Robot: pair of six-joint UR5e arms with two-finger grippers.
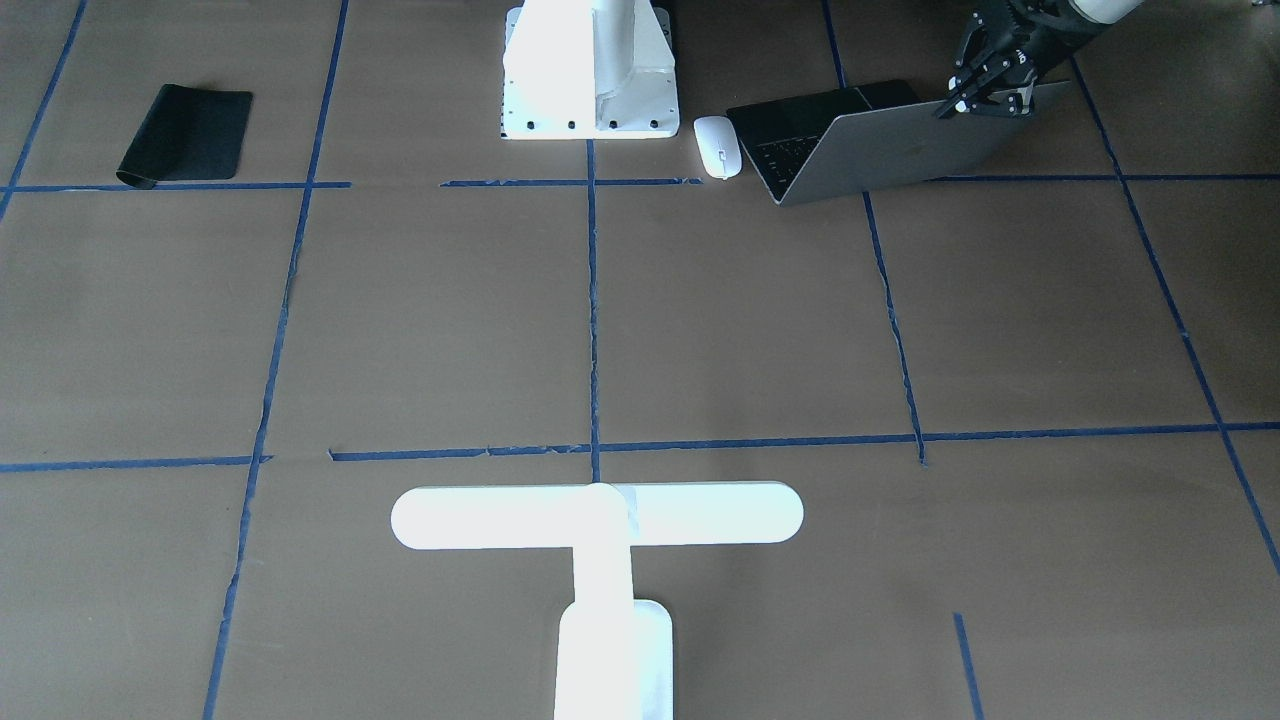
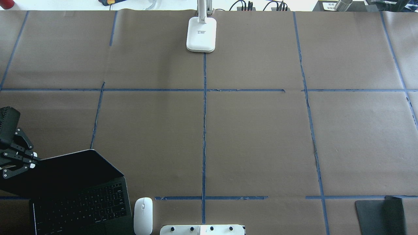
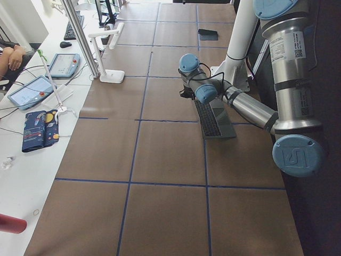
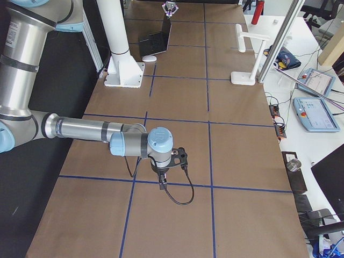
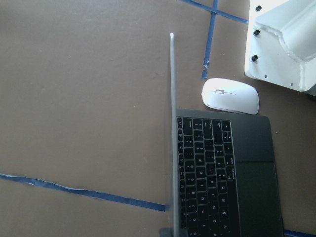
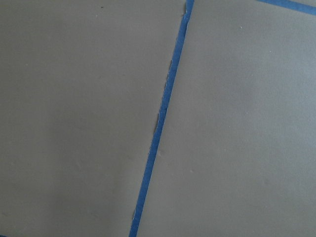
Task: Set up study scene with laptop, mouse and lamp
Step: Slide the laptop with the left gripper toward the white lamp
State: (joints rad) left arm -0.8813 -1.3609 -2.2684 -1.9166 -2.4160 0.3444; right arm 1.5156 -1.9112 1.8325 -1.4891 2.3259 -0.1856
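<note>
A slim dark-grey metal laptop (image 2: pixel 78 195) stands open at the robot-side left of the bench (image 2: pixel 261 137), the left jaws pinching its smooth lid's top edge. A glossy white oval mouse (image 2: pixel 143 215) lies just beside it. The white T-shaped lamp (image 1: pixel 700 515) stands at the far edge. Matte brown paper gridded with blue tape (image 2: pixel 204 130) covers the bench. The right jaws are wide open.

1. A wide table covered in matte brown paper (image 2: pixel 261 137) fills the room's centre, divided into large rectangles by strips of blue tape (image 2: pixel 204 130).
2. A long white side desk (image 3: pixel 26 176) runs along its far edge, holding grey tablet-like screens (image 3: pixel 29 92) and a black keyboard (image 3: pixel 72 29).
3. Silver metal posts (image 3: pixel 82 40) rise where the two meet.
4. Dark office chairs (image 4: pixel 328 11) stand beyond.
5. The light is bright and even.
</note>
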